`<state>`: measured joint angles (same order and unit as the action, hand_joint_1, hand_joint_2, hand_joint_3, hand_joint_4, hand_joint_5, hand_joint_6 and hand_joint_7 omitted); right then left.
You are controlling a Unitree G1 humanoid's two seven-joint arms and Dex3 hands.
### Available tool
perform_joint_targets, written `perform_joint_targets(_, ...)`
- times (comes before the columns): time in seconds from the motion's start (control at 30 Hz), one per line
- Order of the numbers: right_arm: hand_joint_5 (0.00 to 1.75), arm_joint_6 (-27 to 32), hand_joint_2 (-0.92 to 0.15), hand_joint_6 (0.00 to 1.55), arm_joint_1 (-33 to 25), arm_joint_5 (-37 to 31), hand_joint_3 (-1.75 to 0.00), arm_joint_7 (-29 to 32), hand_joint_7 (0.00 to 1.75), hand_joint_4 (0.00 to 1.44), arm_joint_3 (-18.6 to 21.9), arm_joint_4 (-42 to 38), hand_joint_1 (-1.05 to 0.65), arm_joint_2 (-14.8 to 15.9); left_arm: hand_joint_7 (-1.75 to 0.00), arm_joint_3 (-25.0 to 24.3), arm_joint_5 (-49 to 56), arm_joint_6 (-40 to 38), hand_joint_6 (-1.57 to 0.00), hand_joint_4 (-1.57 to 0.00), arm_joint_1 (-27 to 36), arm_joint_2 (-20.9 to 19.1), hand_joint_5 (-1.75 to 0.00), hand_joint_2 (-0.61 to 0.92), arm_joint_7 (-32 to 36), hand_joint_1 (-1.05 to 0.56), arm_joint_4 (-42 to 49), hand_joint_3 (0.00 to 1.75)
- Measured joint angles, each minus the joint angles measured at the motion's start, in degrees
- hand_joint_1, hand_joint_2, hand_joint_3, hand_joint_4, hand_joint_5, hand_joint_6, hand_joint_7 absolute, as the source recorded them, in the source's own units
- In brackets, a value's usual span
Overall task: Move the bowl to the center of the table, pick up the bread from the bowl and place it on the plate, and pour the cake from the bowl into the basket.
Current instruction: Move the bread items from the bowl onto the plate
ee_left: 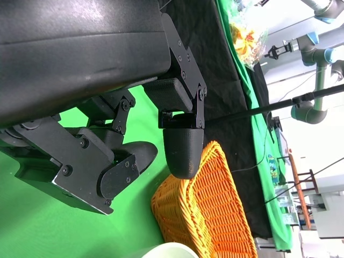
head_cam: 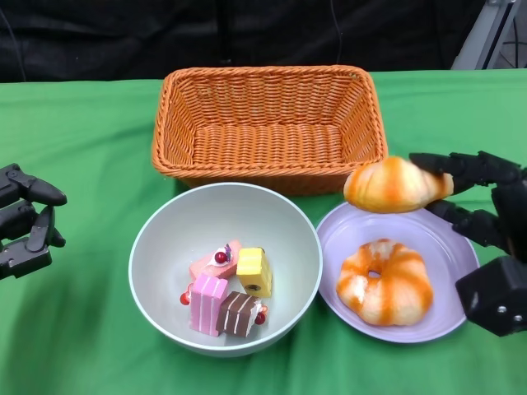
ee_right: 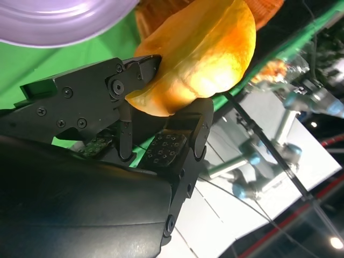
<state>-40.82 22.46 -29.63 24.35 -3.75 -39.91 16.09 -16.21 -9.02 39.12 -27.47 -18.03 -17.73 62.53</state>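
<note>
**Bread roll held above the plate, cakes in the bowl**

Taking the bowl as landmark, on the green table (head_cam: 82,329):

The orange wicker basket (head_cam: 268,123) stands just behind the bowl, its front wall close to the bowl's far rim.

The pale bowl (head_cam: 156,247) sits near the table's middle. Inside it lie the cake pieces (head_cam: 226,292): a pink slice with a cherry, a yellow cube, a pink striped block and a brown block, clustered on the bowl's floor.

The lavender plate (head_cam: 449,247) lies just right of the bowl, rims nearly touching. A round swirled bread (head_cam: 384,281) rests on it.

The right hand (head_cam: 486,210), right of the bowl and over the plate's far edge, pinches a second bread roll (head_cam: 395,185) in the air, fingers (ee_right: 134,70) clamped on one end.

The left hand (head_cam: 25,218) rests well left of the bowl, fingers nearly closed, holding nothing.
</note>
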Motion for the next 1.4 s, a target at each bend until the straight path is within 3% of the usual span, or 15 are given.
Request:
perform_joint_targets(0.13,0.93,1.34,-0.83,1.18,0.96,-1.70,0.00,0.60,0.02,0.95,-1.85,-3.60,0.02,0.09,-1.28,-0.08,-0.08,-0.12,-0.81,-0.81,-0.02,-0.25,-1.58,0.54,-0.01,-0.01,0.22,1.14)
perform_joint_targets(0.27,0.90,2.24,-0.83,1.18,2.80,-2.23,0.00,0.69,0.02,0.97,-3.37,-5.16,0.02,0.09,-1.28,-0.19,-0.44,-0.54,-0.82,-0.82,-0.05,-0.29,-1.58,0.54,-0.45,0.00,0.22,1.14)
perform_joint_targets(0.87,1.01,5.38,-0.86,1.17,12.01,-3.23,-0.01,2.77,0.00,0.90,-9.24,-18.21,-0.04,-0.38,-1.31,-0.18,-0.39,-0.46,-0.81,-0.83,-0.08,-0.30,-1.59,0.55,-0.41,-0.02,0.18,1.13)
perform_joint_targets(1.4,1.10,7.97,-0.88,1.15,12.72,-3.30,0.00,2.18,0.00,0.84,-12.61,-21.21,-0.03,-0.79,-1.28,-0.25,-0.44,-0.47,-0.82,-0.83,-0.08,-0.30,-1.56,0.53,-0.47,-0.03,0.17,1.14)
